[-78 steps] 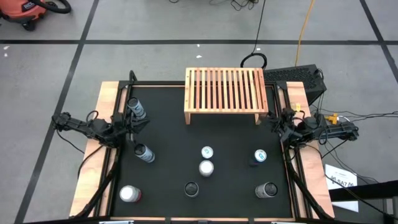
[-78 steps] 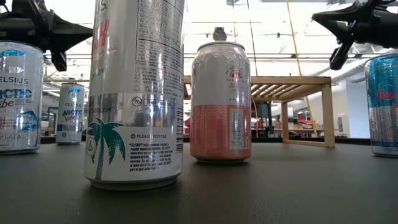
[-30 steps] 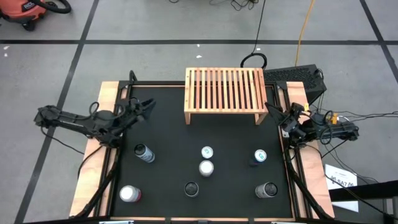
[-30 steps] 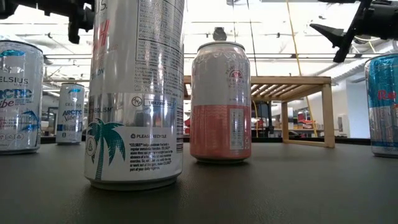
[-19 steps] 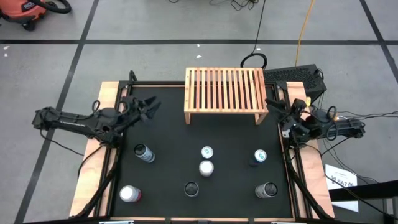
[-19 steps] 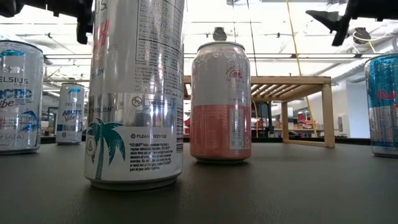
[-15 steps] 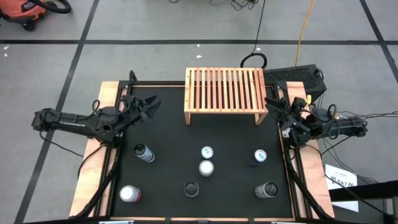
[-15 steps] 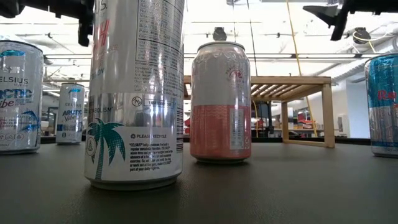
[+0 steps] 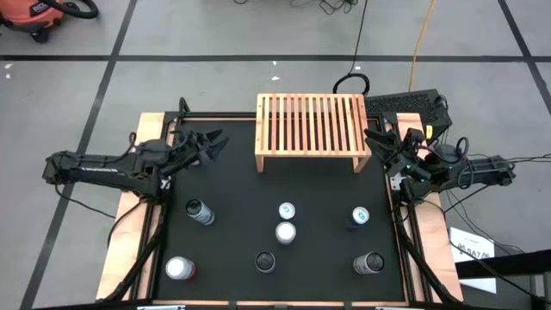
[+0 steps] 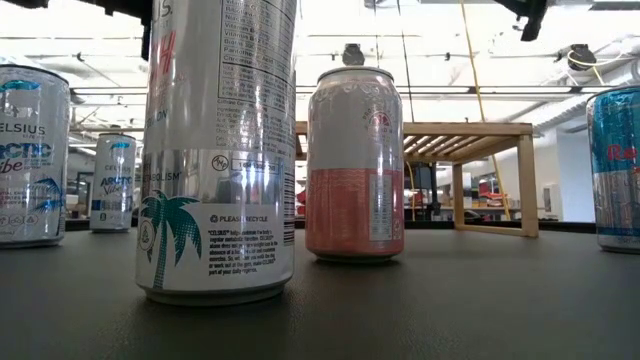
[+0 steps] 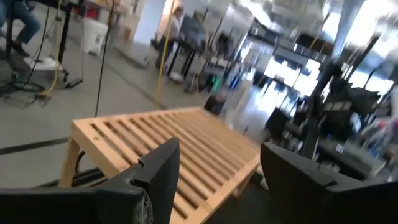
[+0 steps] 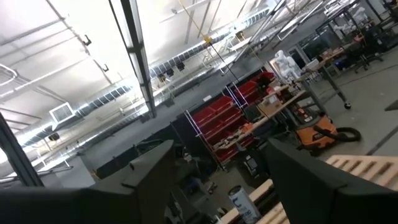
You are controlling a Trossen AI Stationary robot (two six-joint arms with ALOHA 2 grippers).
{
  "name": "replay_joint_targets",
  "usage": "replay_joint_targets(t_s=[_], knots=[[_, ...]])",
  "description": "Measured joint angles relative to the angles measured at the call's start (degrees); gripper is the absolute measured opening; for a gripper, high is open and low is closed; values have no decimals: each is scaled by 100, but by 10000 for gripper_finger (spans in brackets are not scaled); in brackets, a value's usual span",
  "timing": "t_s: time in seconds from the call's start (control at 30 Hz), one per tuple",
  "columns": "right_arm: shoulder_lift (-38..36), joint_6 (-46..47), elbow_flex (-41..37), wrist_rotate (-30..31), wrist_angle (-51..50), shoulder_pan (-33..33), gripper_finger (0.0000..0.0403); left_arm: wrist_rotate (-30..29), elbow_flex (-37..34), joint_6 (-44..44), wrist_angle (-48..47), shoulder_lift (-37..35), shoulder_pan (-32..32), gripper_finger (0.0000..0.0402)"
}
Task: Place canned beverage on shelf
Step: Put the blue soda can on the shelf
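- The desk (image 9: 232, 164), a black mat in a wooden frame, fills the middle of the high view and carries everything the task needs.
- The shelf (image 9: 312, 123) sits at the upper centre of the desk, slats bare; no can is on it yet, so the placing is, by my judgement, still ahead.
- The left gripper (image 9: 209, 145) hovers at the upper left of the mat, just left of the shelf and pointed at it. Its jaws stand apart and hold nothing (the left wrist view shows only the shelf's slats between them).
- The right gripper (image 9: 381, 146) hovers at the shelf's right end, near the desk's right edge. Its jaws are likewise parted and empty, tipped upward so that its wrist view looks mostly at the room's ceiling.
- Seven cans stand upright on the lower half of the mat, well apart from one another, which leaves room for jaws to close round each.
- The silver can (image 9: 200, 212) at left lies closest to the left gripper; it looks the likeliest pick for that arm.
- The teal-topped can (image 9: 361, 215) at right lies below the right gripper.
- The two middle cans (image 9: 285, 222) stand almost touching (a tighter approach).
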Motion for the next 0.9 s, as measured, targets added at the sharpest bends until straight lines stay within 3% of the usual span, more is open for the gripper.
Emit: replay_joint_targets(t_s=[0.33, 0.63, 0.9], knots=[[313, -1416, 93, 220, 737, 0, 242, 474, 787, 105, -965, 676, 370, 226], [806, -1243, 93, 752, 759, -20, 242, 981, 1010, -25, -1036, 1163, 495, 226], [1240, -784, 93, 1342, 708, -179, 242, 1645, 1455, -344, -1904, 1421, 947, 226]])
